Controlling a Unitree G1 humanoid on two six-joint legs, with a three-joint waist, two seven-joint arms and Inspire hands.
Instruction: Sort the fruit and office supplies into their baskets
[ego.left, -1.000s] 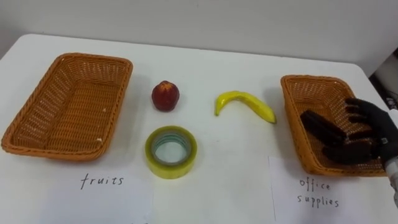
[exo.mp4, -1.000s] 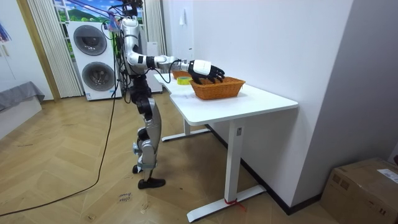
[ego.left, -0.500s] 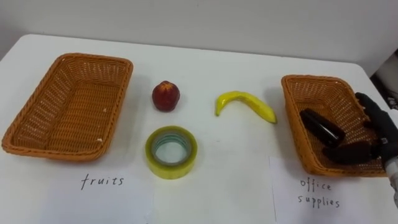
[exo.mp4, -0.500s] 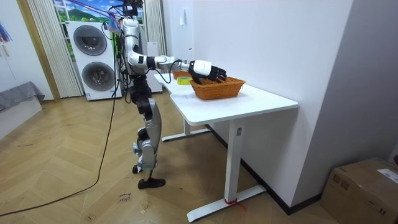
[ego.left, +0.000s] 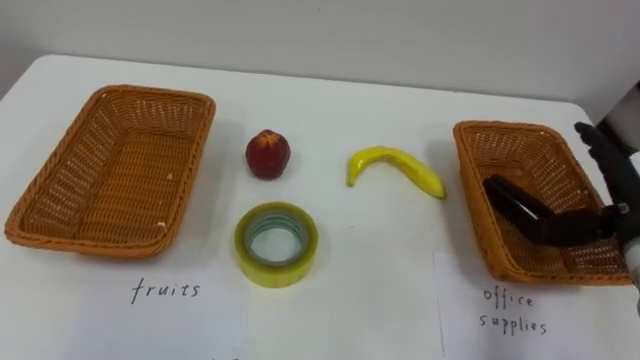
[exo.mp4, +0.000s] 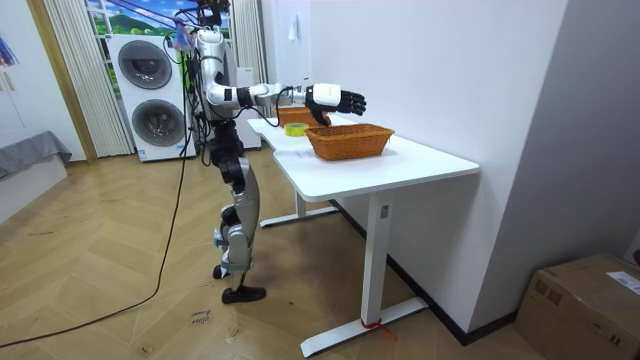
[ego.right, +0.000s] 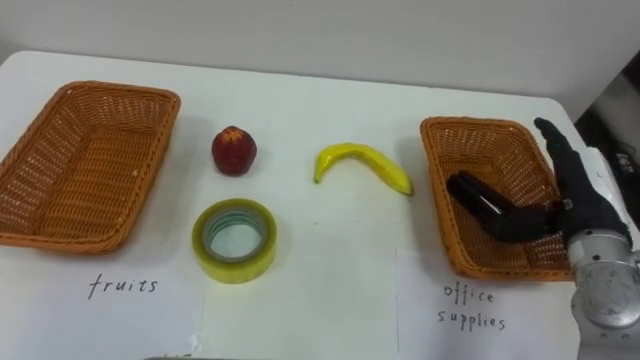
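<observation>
Already a dark office item (ego.left: 512, 198) lies in the right-frame basket (ego.left: 468, 165) under my open, empty right hand (ego.right: 577, 197), while the peach (ego.left: 267, 154), banana (ego.left: 393, 167) and tape roll (ego.left: 276, 244) sit mid-frame, outside the left-frame basket (ego.left: 112, 94).

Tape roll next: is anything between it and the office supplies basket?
Nothing visible on the straight line from the tape roll to the office supplies basket. The banana lies just behind that line, its tip near the basket's left rim.
</observation>
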